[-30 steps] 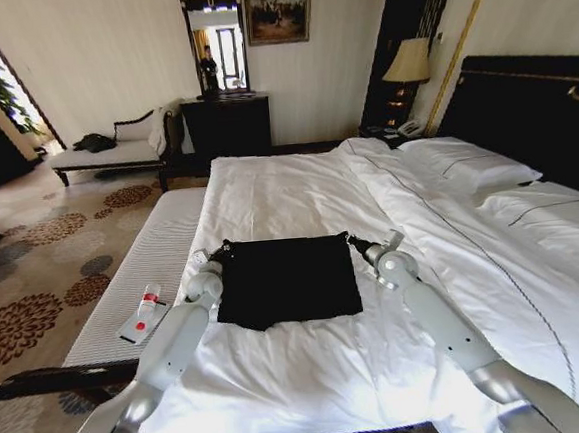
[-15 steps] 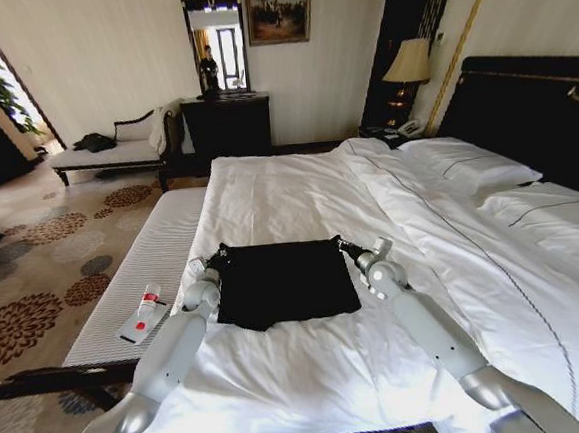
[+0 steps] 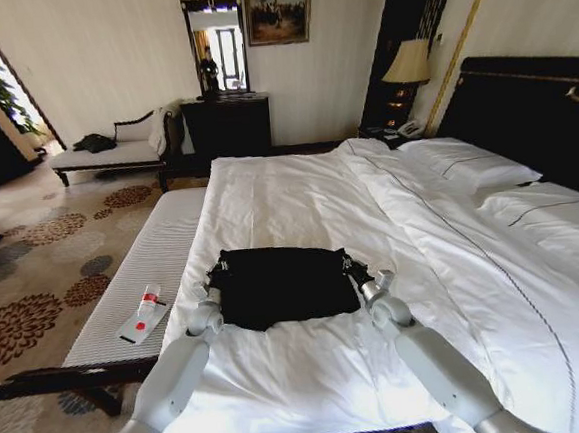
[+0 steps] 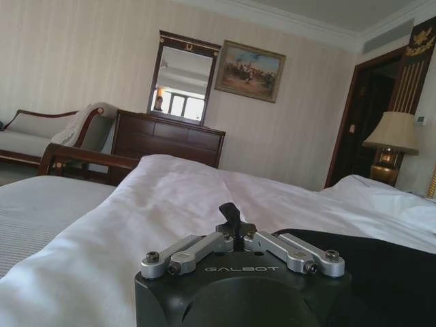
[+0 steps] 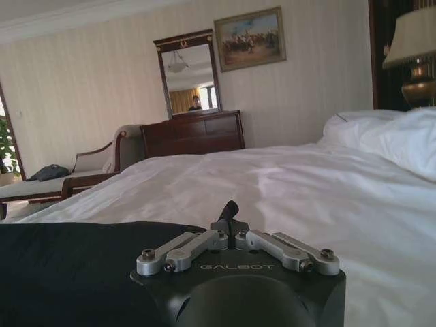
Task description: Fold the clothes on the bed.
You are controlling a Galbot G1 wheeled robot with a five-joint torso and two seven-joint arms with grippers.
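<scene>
The clothes (image 3: 280, 289), a black T-shirt lying as a compact rectangle, sit on the white duvet of the bed (image 3: 287, 187) near its foot. My left gripper (image 3: 217, 273) is at the shirt's far left corner and my right gripper (image 3: 350, 266) at its far right corner. The far edge is lifted and bunched between them. In the left wrist view the left gripper (image 4: 231, 214) is shut with a tuft of black cloth pinched, the shirt (image 4: 381, 266) lying beside it. The right gripper (image 5: 230, 211) pinches black cloth the same way, next to the shirt (image 5: 68, 266).
A grey-white striped bench (image 3: 162, 247) runs along the bed's left side, with a small bottle (image 3: 148, 302) on it. Pillows (image 3: 466, 167) and the dark headboard (image 3: 532, 107) are at the right. A dark dresser (image 3: 227, 126) and a lamp (image 3: 408, 62) stand by the far wall.
Both grippers have drawn back toward me, bringing the shirt's far corners with them. The far edge now comes down and folds over, so the black patch looks shorter.
</scene>
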